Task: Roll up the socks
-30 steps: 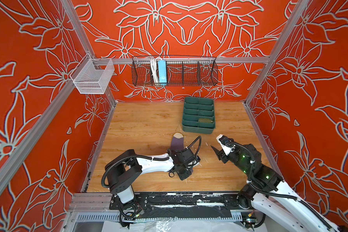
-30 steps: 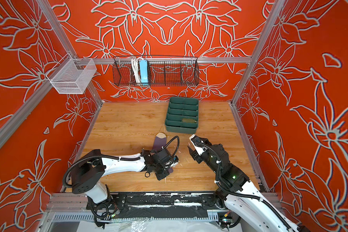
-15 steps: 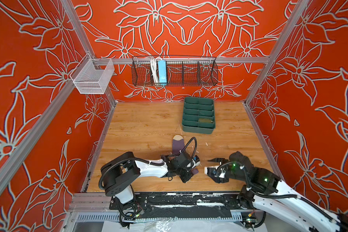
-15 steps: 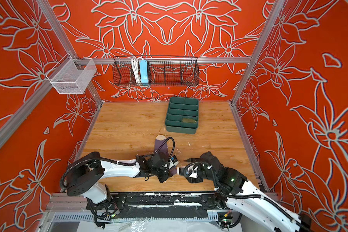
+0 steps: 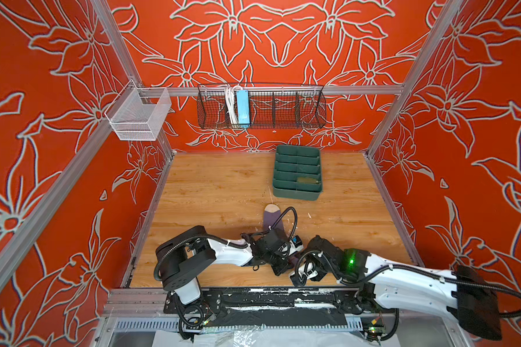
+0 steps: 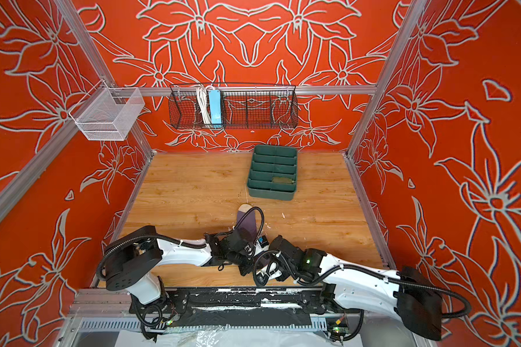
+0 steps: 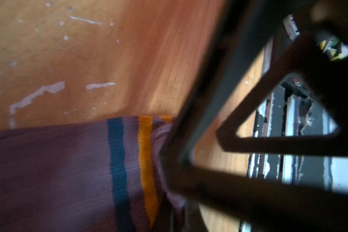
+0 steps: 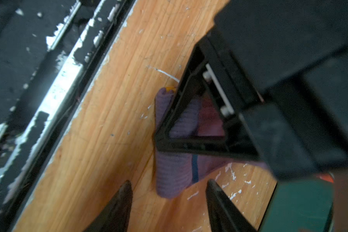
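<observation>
- Top views, both: purple sock point(image 5: 272, 218) point(image 6: 246, 221) is lying lengthwise at lower centre of the table point(image 5: 217, 192) point(image 6: 193, 192). Its beige toe is pointing up-frame toward the tray point(image 5: 295, 195) point(image 6: 269, 195), and its cuff end is lying hidden under the two arms meeting there.
- Top views, both: olive sock point(image 5: 307, 180) point(image 6: 282, 180) is sitting in a right-hand compartment near the tray's lower wall, well apart from the purple sock. It is showing too small to tell its shape.
- Left wrist view: left gripper point(image 7: 169, 152) is holding its jaws pressed together and pinching the bunched cuff edge, just beside the yellow stripe point(image 7: 147, 160).
- Right wrist view: right gripper point(image 8: 168, 181) is standing spread, its tips flanking the end of the rolled cuff. Whether either tip is touching the fabric cannot be told.
- Right wrist view: the left gripper's triangular finger point(image 8: 189, 145) is lying across that roll, close to the table's front edge.
</observation>
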